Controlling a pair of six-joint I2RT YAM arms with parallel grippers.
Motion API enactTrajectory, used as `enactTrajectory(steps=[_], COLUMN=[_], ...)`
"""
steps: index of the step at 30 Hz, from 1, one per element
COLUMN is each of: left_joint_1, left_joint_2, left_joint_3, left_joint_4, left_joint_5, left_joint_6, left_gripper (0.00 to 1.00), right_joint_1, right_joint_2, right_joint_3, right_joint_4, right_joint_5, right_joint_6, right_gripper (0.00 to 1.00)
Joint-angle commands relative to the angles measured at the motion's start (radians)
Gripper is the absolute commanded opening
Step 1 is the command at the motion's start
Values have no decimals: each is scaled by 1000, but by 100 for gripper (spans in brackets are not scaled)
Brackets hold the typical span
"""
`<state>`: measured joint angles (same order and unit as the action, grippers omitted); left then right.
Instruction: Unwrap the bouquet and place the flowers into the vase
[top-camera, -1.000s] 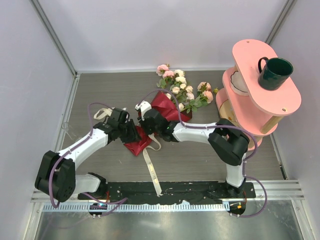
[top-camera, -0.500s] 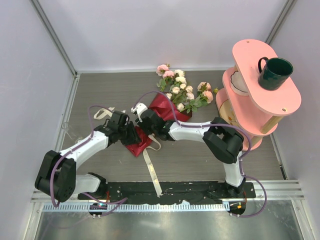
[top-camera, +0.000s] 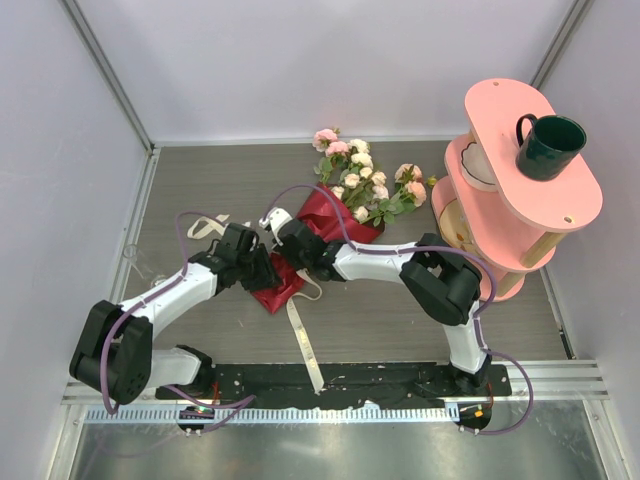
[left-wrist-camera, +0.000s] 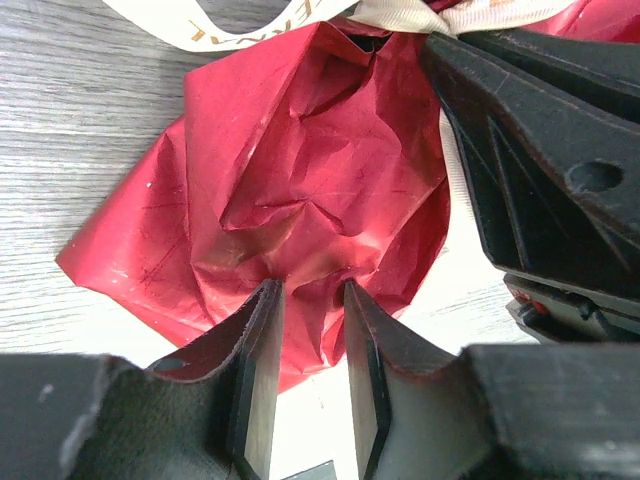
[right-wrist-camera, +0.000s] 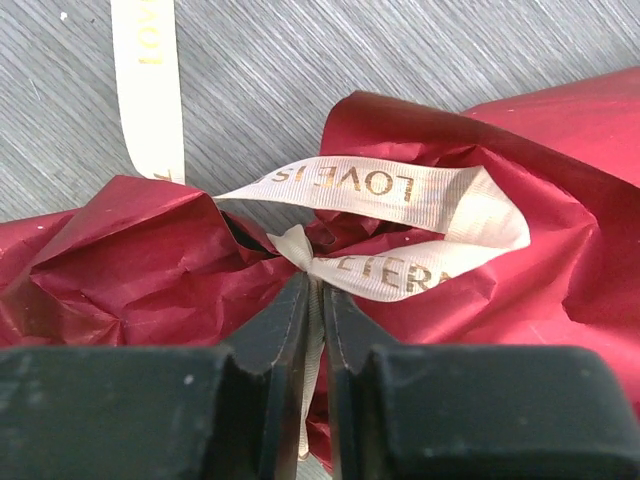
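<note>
Near the middle of the table (top-camera: 200, 180) lies the bouquet (top-camera: 335, 215), with its flowers (top-camera: 355, 165) pointing to the far right and its wrapped end pointing to the near left. Both arms meet at that wrapped end. From the left, the left gripper (left-wrist-camera: 310, 292) has its fingers set narrow with a fold of the red paper (left-wrist-camera: 310, 190) pinched between them. I think it holds the bunch down so it does not slide. From the right, the right gripper (right-wrist-camera: 313, 290) has its fingers almost together, and they nip a strand of the cream ribbon (right-wrist-camera: 400, 225) just under the knot (right-wrist-camera: 295, 245). That looks like a good place to tug so the bow comes loose. One long ribbon tail (top-camera: 300, 340) trails toward the near edge, so there is slack on that side. The two grippers sit very close together, almost touching, so a pull should go away from the left one. Open table lies on the left and near sides. On the right stands a pink shelf (top-camera: 520, 170) with a dark green mug (top-camera: 548, 145) on top, close to the flower heads, so there is less room that way. I cannot pick out the vase clearly.
</note>
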<state>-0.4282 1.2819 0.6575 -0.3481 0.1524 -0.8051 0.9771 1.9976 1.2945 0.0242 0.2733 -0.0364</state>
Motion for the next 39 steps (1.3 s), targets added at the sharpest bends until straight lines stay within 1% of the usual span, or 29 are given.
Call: enactTrajectory(steps=[1,2,3,5,7,15,20,23,28,39], left_joint_1=[-1,-1,-1,-1,-1,-1,-1,-3,-1,-1], left_joint_2=[5,10,17,26,34,48,57,57,51,43], left_joint_3=[-10,-12,-15,-19,-25,-38,-42,-47,-52,-55], left_joint_4=[5,4,6,8,14,21,20,21,23,21], left_joint_5=[-47,-48,-53,-59,-60,-70,-73,-73,-71,-74], left_joint_6=[1,1,1,1,1,1,4,4,3,3], left_gripper=[34,34,34,34,34,34,34,34,34,35], right_joint_1=[9,9,9,8,9,9,6,6,5,5], right_joint_2=[-65,-69,-72,-77,-82,-102,-106,-112,-122,-146], right_joint_3=[54,58,60,68,74,88,130,147,157,204], right_joint_4=[10,10,10,6,-3,-10,-18,-53,-56,-87], right_joint_5=[21,23,30,35,37,46,61,57,55,55], right_joint_6=[-3,-2,4,9,13,18,33,55,53,43], right_gripper=[12,11,6,3,1,2,2,3,5,6])
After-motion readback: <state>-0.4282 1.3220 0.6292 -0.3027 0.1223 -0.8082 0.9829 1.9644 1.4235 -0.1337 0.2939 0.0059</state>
